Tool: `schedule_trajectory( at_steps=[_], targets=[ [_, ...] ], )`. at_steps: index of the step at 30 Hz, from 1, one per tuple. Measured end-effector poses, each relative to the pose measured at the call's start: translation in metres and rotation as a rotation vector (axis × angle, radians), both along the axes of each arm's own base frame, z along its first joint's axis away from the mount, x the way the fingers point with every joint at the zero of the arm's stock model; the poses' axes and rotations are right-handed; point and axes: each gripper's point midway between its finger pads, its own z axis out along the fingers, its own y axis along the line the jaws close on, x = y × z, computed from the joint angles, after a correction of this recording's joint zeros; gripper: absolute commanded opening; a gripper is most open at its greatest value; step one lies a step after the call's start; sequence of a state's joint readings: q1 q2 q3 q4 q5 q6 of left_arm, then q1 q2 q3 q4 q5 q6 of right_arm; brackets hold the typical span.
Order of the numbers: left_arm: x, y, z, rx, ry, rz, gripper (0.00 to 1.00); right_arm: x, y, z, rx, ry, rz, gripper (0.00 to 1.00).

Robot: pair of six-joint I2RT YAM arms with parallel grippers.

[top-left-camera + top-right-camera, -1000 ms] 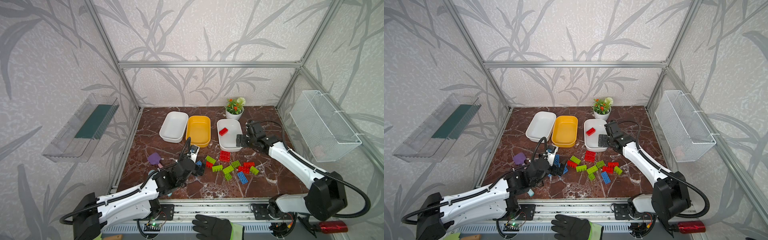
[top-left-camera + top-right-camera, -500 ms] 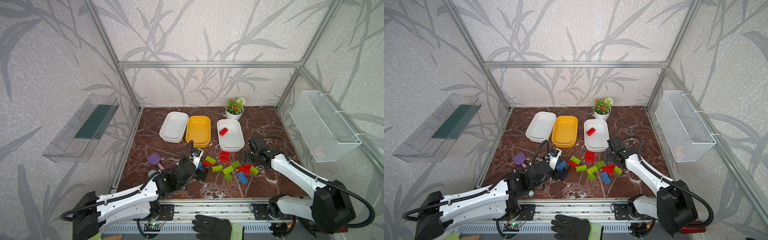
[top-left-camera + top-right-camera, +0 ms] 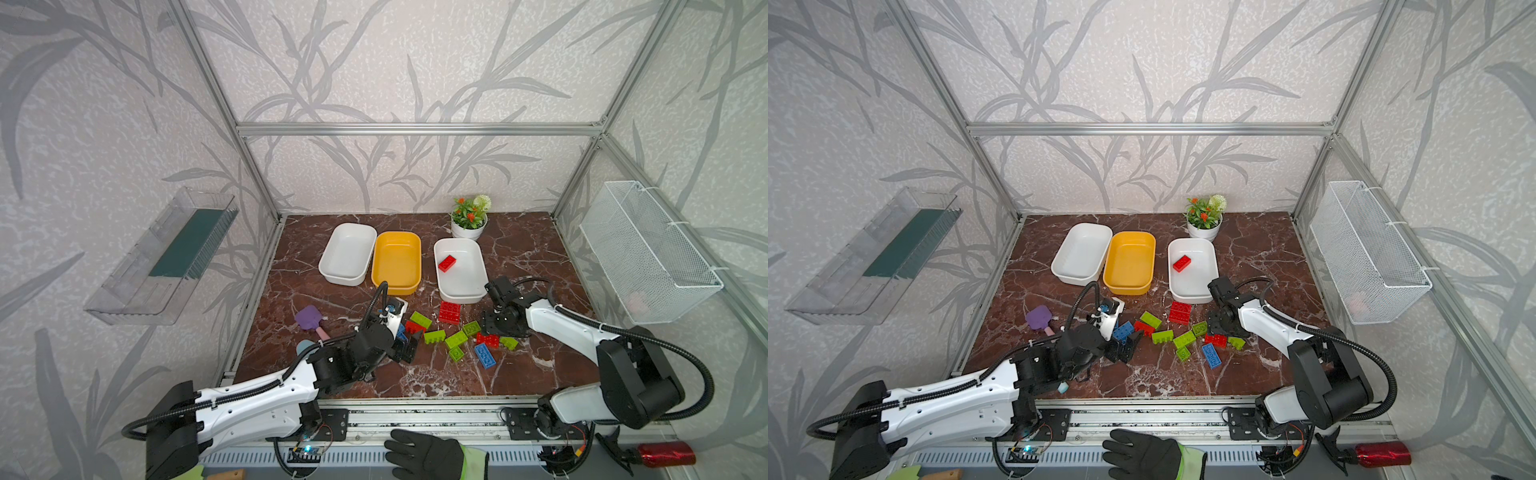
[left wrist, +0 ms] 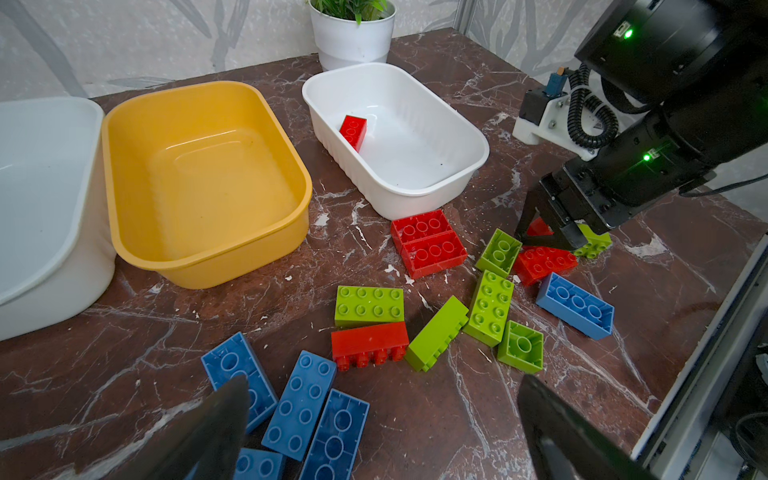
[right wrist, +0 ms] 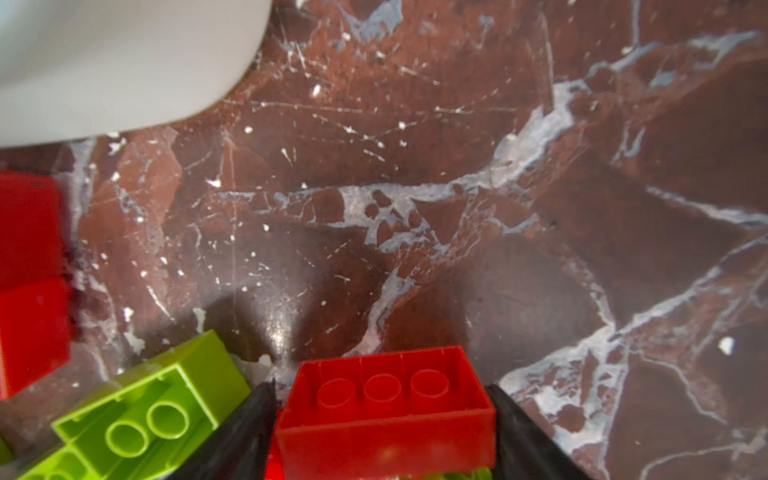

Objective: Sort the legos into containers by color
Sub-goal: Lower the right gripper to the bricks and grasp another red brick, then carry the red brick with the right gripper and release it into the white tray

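Blue, lime green and red legos (image 3: 455,338) lie scattered on the marble floor in front of three containers: a white tub (image 3: 343,278), a yellow tub (image 3: 395,286) and a second white tub (image 3: 461,297) that holds one red lego (image 3: 446,263). My right gripper (image 3: 496,328) is down at the pile's right end. Its fingers are closing on both ends of a red lego (image 5: 386,411), which lies upside down. My left gripper (image 4: 382,386) hangs open at the pile's left end, with several blue legos (image 4: 307,395) just beside its left finger.
A flower pot (image 3: 469,224) stands behind the right white tub. A purple shovel (image 3: 309,318) lies left of the pile. A wire basket (image 3: 648,253) hangs on the right wall, a clear shelf (image 3: 166,257) on the left. A glove rests at the front rail.
My right gripper came from the right white tub down to the pile and is closing around a red lego. The left gripper shifted slightly toward the front, still open.
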State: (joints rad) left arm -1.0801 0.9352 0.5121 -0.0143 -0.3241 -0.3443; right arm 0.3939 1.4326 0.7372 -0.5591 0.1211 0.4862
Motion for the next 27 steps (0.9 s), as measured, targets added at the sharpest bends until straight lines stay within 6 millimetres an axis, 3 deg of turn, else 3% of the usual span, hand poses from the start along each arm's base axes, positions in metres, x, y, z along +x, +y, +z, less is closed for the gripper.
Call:
schedule_trajectory(
  at_steps=[5, 10, 15, 22, 27],
  targets=[
    [0.0, 0.0, -0.001, 0.004, 0.001, 0.001, 0.99, 0.001, 0.0, 0.0, -0.001, -0.003, 0.0, 0.51],
    [0.001, 0.001, -0.001, 0.006, -0.002, 0.007, 0.99, -0.001, -0.001, 0.003, -0.007, 0.001, 0.001, 0.47],
    [0.002, 0.002, -0.001, 0.011, -0.007, 0.014, 0.99, 0.009, 0.002, 0.031, 0.011, -0.057, 0.009, 0.47],
    [0.005, 0.007, -0.005, 0.029, -0.016, 0.041, 0.99, 0.055, 0.022, 0.101, 0.08, -0.252, 0.038, 0.47],
    [0.008, 0.011, -0.007, 0.052, -0.027, 0.061, 0.99, 0.094, 0.039, 0.118, 0.09, -0.306, 0.069, 0.47]
  ],
)
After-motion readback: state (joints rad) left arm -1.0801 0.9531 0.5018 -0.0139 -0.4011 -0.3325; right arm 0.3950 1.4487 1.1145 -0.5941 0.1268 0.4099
